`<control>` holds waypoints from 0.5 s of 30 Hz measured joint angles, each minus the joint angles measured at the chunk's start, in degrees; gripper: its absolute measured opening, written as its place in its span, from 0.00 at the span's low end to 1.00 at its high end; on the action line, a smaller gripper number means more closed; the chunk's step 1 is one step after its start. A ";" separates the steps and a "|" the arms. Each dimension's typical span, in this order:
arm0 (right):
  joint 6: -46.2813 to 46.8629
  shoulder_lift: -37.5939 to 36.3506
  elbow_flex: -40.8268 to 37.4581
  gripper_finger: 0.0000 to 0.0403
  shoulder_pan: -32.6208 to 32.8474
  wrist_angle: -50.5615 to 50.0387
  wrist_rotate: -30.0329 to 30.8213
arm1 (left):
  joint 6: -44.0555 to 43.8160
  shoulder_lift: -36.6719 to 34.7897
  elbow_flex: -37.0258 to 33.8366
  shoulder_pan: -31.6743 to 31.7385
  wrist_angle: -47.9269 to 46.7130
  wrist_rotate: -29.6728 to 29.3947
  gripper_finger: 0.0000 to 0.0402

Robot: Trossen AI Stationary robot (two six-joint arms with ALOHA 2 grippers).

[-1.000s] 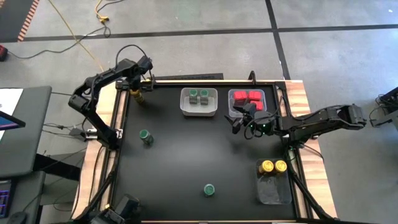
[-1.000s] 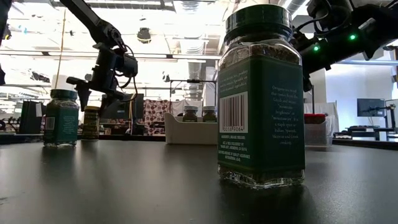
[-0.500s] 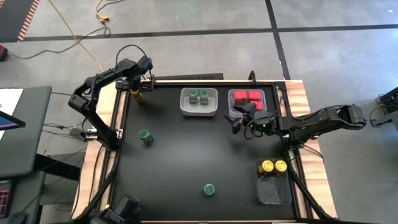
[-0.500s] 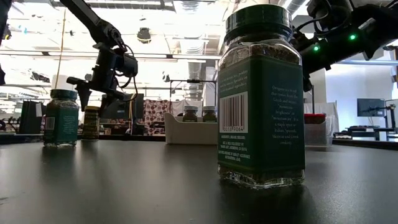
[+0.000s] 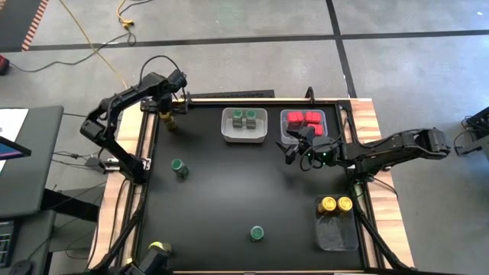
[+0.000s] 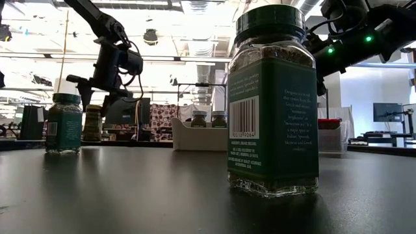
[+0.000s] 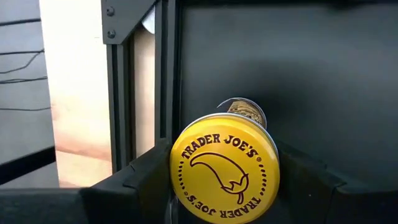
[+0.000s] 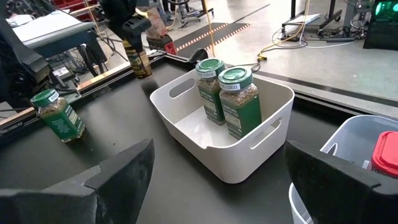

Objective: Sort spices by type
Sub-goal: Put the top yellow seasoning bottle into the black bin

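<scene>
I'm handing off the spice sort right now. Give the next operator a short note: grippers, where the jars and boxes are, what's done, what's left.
Left gripper: at the far left corner, fingers either side of a yellow-lidded jar; firm grip not confirmed.
Right gripper: open, empty, hovering in front of the red-box bin.
Done: two green-lidded jars in the white bin; red boxes in the clear bin beside it; two yellow-lidded jars in the clear bin at the near right.
Left: that yellow jar, and two loose green-lidded jars, left and near centre.

Green-lidded jars binned, yellow-lidded jars, red boxes
</scene>
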 joint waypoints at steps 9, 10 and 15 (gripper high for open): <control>-0.46 0.00 0.00 0.96 -0.04 0.00 0.01 | -5.92 -2.70 0.02 -7.68 -3.45 1.25 0.58; -0.46 0.02 0.00 0.96 -0.04 0.00 0.02 | -7.20 -3.18 0.02 -9.17 -4.04 1.37 0.58; -0.46 -1.96 0.00 0.96 0.78 0.01 -0.83 | -12.63 -5.53 0.02 -18.69 -5.50 2.46 0.58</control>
